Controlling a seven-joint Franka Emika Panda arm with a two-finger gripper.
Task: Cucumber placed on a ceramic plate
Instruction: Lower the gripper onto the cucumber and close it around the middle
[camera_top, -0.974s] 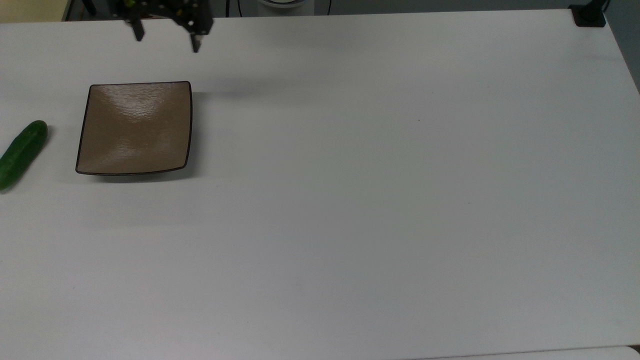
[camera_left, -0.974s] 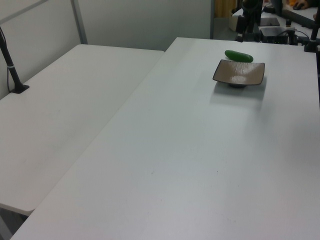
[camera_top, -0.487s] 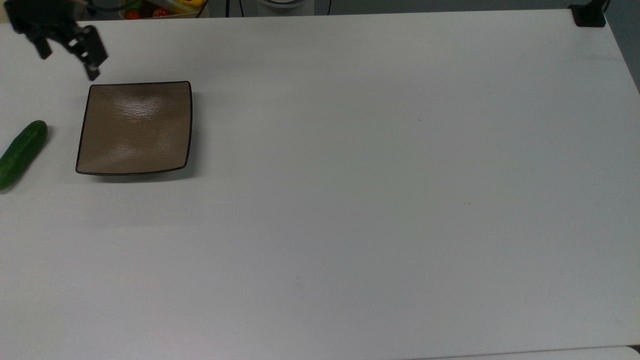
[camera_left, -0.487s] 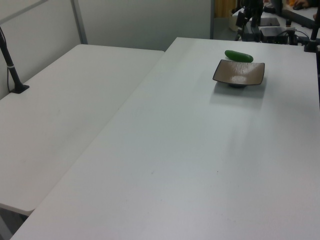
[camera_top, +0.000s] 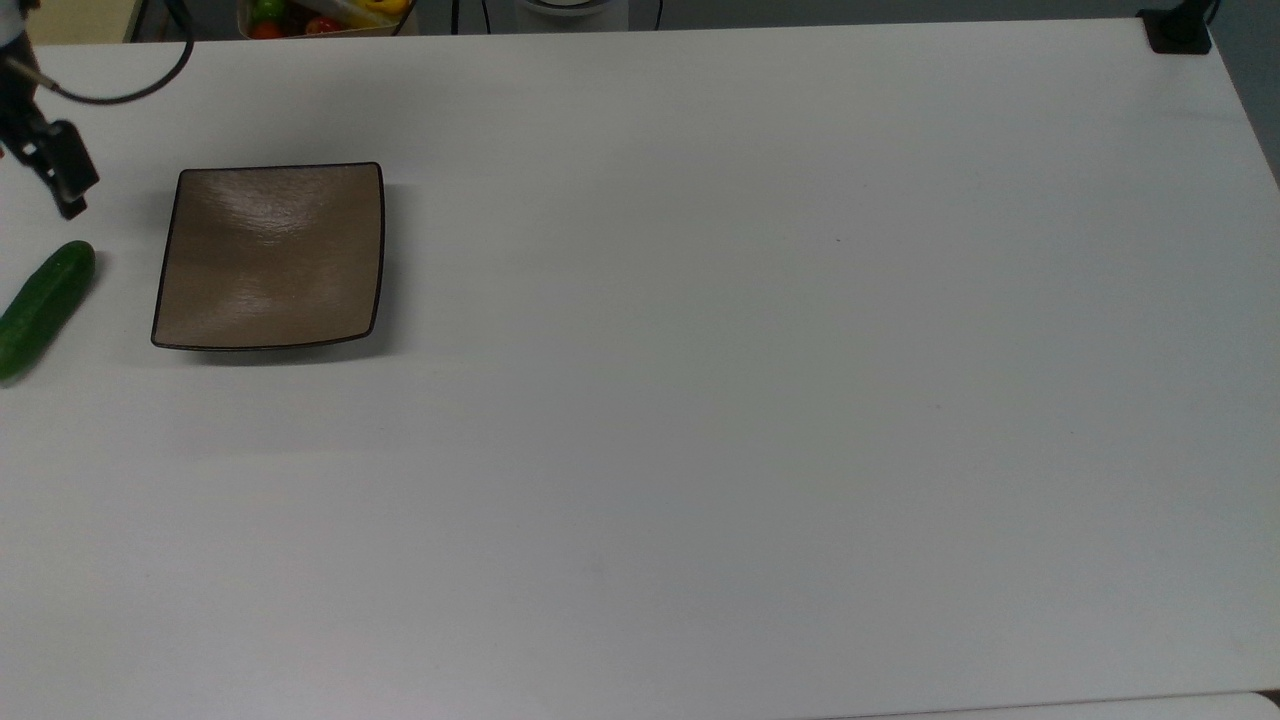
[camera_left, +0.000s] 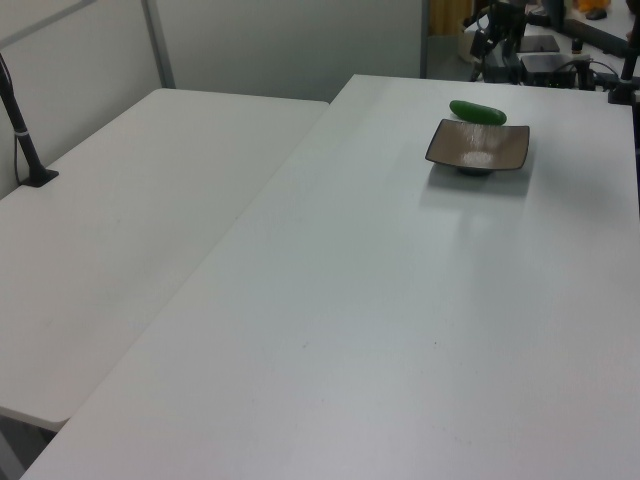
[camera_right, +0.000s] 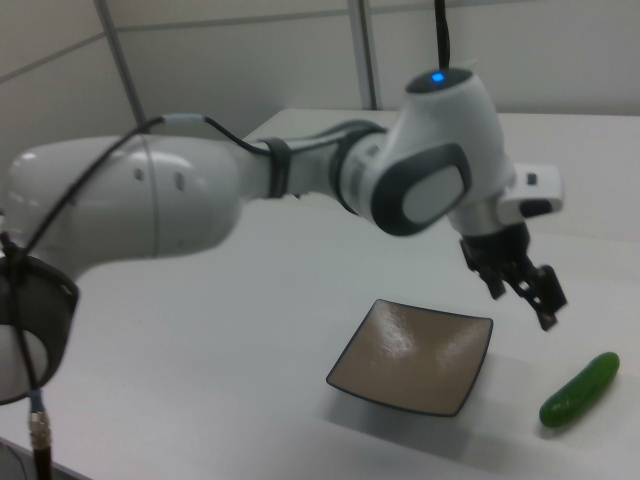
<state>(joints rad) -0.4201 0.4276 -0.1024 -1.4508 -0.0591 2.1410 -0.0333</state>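
No legible text, label, brand, number or sign is found on any surface in the three views.

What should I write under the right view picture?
Robot gripper hovers open above the table, between a brown plate and a cucumber.

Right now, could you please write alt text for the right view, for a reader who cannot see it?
A white robot arm reaches over a white table, its open black gripper hanging above the gap between a brown square plate and a green cucumber. The cucumber lies on the table at the right view's right of the plate, apart from it.
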